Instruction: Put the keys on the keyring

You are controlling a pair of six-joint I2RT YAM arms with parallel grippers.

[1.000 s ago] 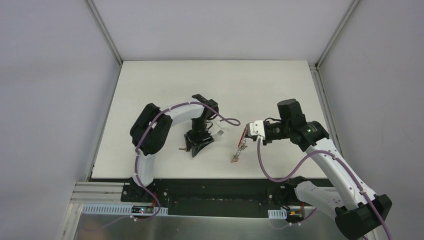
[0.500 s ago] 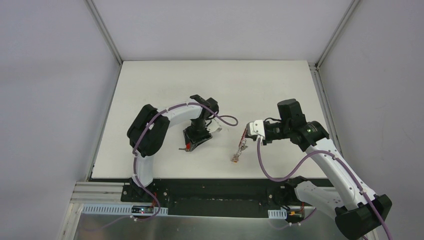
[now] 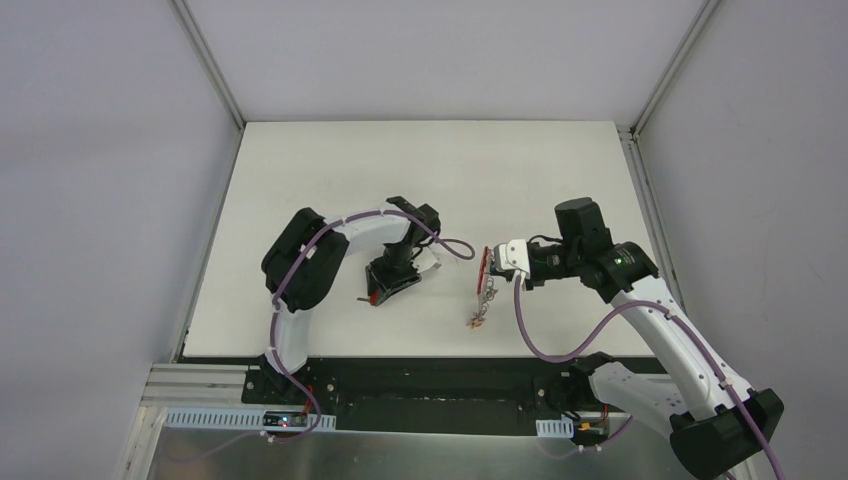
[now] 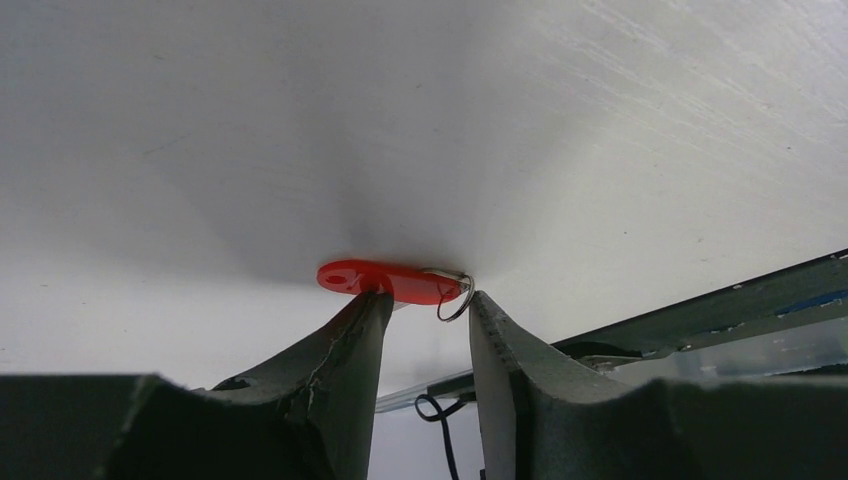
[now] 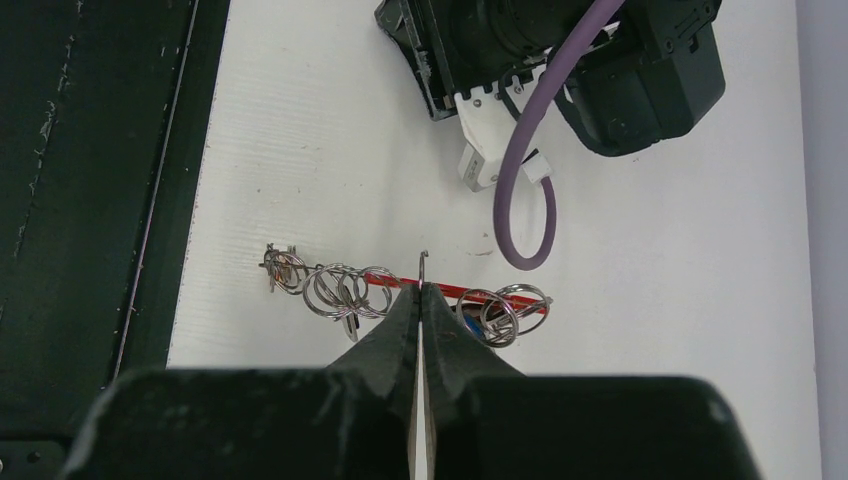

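- The right gripper (image 5: 420,296) was clamped shut on the keyring (image 5: 338,290), its two fingertips (image 5: 400,320) pressed together on a thin metal ring in front of the red band (image 5: 383,283), as seen from the right wrist.
- On one side of the closed tips ran a string of grey metal rings. On the other side the band carried more rings bunched together.
- From above, the right gripper (image 3: 491,268) held the keyring (image 3: 480,300) over the white table (image 3: 430,170), right of centre and close to the near edge, with the bunch trailing toward that edge. Whether its far end touched the surface could not be told.
- The left gripper (image 4: 425,303) pointed down at the table with its jaws a little apart and nothing clamped between them.
- The red-headed key (image 4: 385,280) lay flat on the table across the tips. One fingertip (image 4: 362,318) touched its red plastic head, and a small wire ring at its end sat in the gap between the jaws. From above, the blade showed as a short grey stub to the left of the head.
- In the overhead view the left gripper (image 3: 388,284) and the red-headed key (image 3: 375,296) stood left of centre in the near half of the table, well apart from the keyring.
- A purple cable (image 3: 455,245) looped out from the left wrist toward the middle of the table.
- A black strip (image 3: 430,380) ran along the near edge, beside the arm bases.
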